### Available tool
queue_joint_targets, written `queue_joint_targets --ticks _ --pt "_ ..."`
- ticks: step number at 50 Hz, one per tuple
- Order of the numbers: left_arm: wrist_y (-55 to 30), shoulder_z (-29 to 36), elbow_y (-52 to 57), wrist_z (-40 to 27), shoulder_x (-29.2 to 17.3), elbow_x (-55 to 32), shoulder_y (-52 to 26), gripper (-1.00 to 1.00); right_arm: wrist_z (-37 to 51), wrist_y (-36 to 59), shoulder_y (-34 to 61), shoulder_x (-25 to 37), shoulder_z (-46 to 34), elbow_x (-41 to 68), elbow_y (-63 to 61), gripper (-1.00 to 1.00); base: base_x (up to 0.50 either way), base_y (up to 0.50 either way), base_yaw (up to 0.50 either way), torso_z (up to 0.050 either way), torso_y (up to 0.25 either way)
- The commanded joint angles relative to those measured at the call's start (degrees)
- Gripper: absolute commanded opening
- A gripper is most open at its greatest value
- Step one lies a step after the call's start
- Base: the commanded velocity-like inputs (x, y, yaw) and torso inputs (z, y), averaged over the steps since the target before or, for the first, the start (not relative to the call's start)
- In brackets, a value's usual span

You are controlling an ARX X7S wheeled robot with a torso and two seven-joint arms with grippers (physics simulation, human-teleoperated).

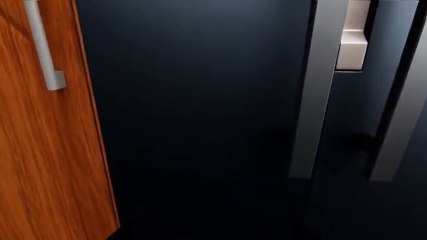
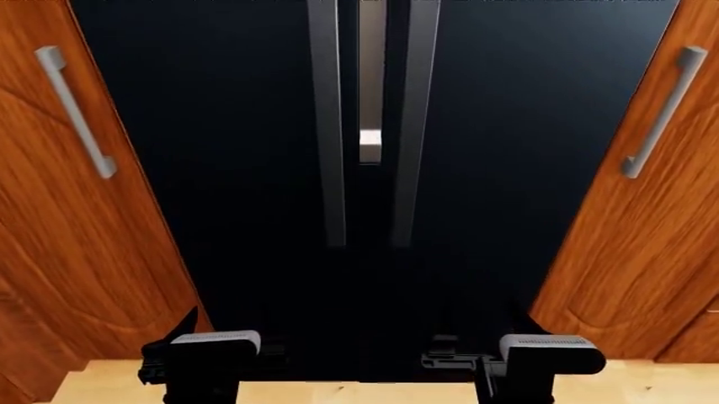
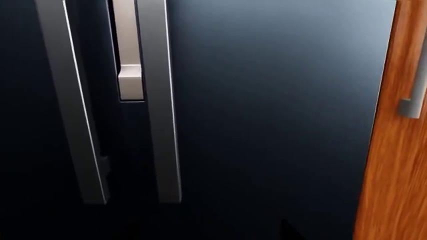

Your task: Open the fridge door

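Observation:
The fridge door [image 2: 528,143] is the right-hand glossy black panel and lies flush with its twin [image 2: 214,143]. Its long grey bar handle [image 2: 412,126] runs down its left edge, beside the twin's handle [image 2: 328,126]. The right wrist view faces the fridge door [image 3: 280,100] and its handle [image 3: 160,100]; the left wrist view faces the twin door [image 1: 200,110], with the fridge door's handle [image 1: 400,125] at the edge. My left gripper [image 2: 214,332] and right gripper [image 2: 506,332] hang low before the doors, well below the handles. Their dark fingers merge with the black panels.
Orange-brown wooden cabinet doors flank the fridge, one at the left [image 2: 67,252] and one at the right [image 2: 641,252], each with a short grey handle. A pale grey strip [image 2: 371,135] shows between the two fridge handles. Light wooden floor [image 2: 359,391] lies at the fridge's foot.

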Motion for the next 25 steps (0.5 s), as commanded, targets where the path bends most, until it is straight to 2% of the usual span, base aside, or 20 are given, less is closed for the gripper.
queue_joint_targets --ticks 1,25 --pt "0.62 0.84 -0.72 -0.49 -0.02 0.64 -0.35 1.0 0.42 -0.19 0.1 0.33 -0.54 -0.54 0.35 1.0 0.16 0.0 0.0 0.0 0.0" --pt "0.21 2.52 -1.41 -2.29 -1.56 -0.53 -1.02 1.0 2.11 -0.15 0.46 1.82 -2.25 0.64 0.59 1.0 0.16 0.0 0.0 0.0 0.0"
